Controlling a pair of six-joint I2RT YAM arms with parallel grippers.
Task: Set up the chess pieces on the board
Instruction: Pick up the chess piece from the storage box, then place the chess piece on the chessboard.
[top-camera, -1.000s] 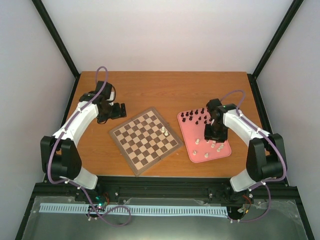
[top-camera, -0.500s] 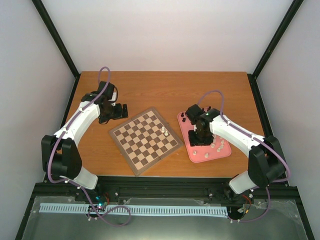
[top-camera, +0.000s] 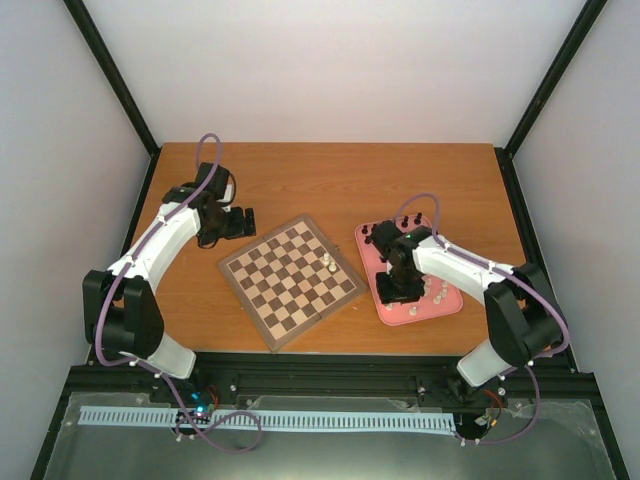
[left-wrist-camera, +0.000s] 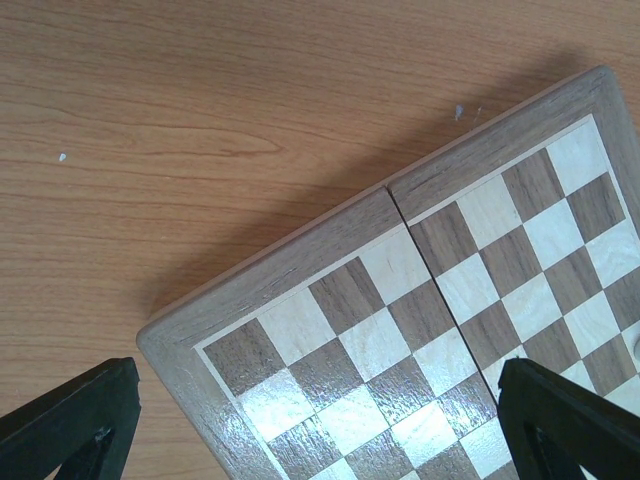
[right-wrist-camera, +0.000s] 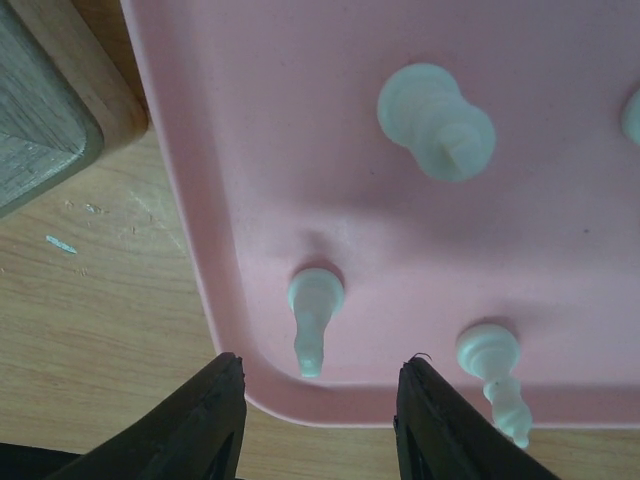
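The board (top-camera: 290, 282) lies at the table's middle with a couple of cream-white chess pieces (top-camera: 328, 263) near its right edge. The other pieces stand on a pink tray (top-camera: 452, 303): black ones (top-camera: 378, 233) at its far edge, white ones (top-camera: 436, 293) nearer. My right gripper (top-camera: 395, 291) hangs over the tray's near left corner. In the right wrist view it (right-wrist-camera: 318, 425) is open, with a small white piece (right-wrist-camera: 314, 318) standing just ahead between the fingers. My left gripper (top-camera: 241, 222) is open and empty at the board's far left corner (left-wrist-camera: 330, 330).
In the right wrist view the tray (right-wrist-camera: 280, 120) holds two more white pieces (right-wrist-camera: 438, 120) (right-wrist-camera: 493, 368), and the board's corner (right-wrist-camera: 45, 120) lies just left of the tray. Black frame posts and white walls surround the wooden table (top-camera: 330, 175).
My right gripper has moved from the tray's right middle to its near left corner. The left arm has barely shifted.
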